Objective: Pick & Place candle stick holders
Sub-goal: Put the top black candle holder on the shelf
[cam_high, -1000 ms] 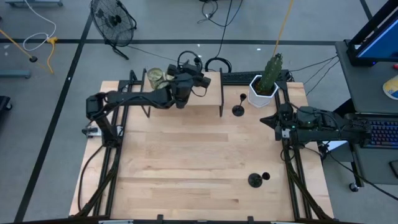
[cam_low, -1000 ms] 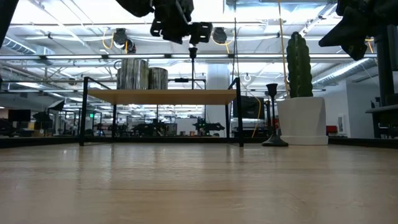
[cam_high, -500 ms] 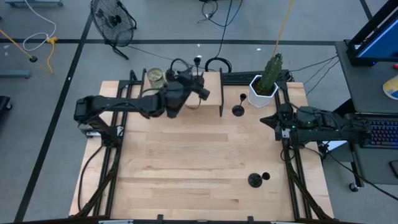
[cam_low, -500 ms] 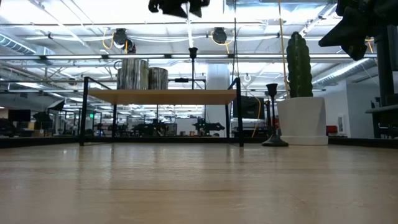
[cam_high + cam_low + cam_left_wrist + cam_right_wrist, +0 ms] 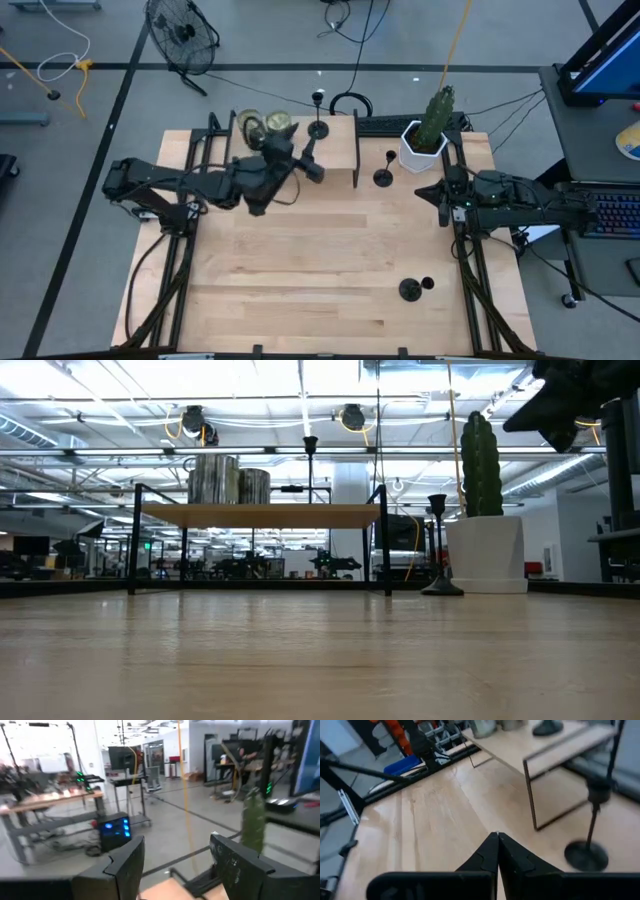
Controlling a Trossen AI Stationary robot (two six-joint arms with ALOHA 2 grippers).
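Left arm: its hand (image 5: pixel 312 170) hangs over the desk (image 5: pixel 300 270) just in front of the small raised shelf (image 5: pixel 285 140), fingers (image 5: pixel 125 870) spread apart with nothing between them in the left wrist view.

On the shelf: two glass jars (image 5: pixel 262 126) at its left end, and one candle stick holder (image 5: pixel 318 128) standing upright near its right end, stem and cup clear above the shelf top in the low view (image 5: pixel 310 470). Judged placed; one of three done.

Second holder (image 5: pixel 383 176) stands upright on the desk between the shelf's right leg and the white cactus pot (image 5: pixel 422 148), just beside the pot. Not yet moved, by my reading.

Third holder (image 5: pixel 410 289) sits near the front right of the desk, well apart from everything else; from above I cannot tell whether it is upright or tipped. Also left to do.

Right arm: parked along the right edge of the desk, its hand (image 5: pixel 428 190) with fingertips pressed together and empty, pointing toward the second holder, which shows in its wrist view (image 5: pixel 587 852).

Estimate: about a third through, assuming the shelf is the target.
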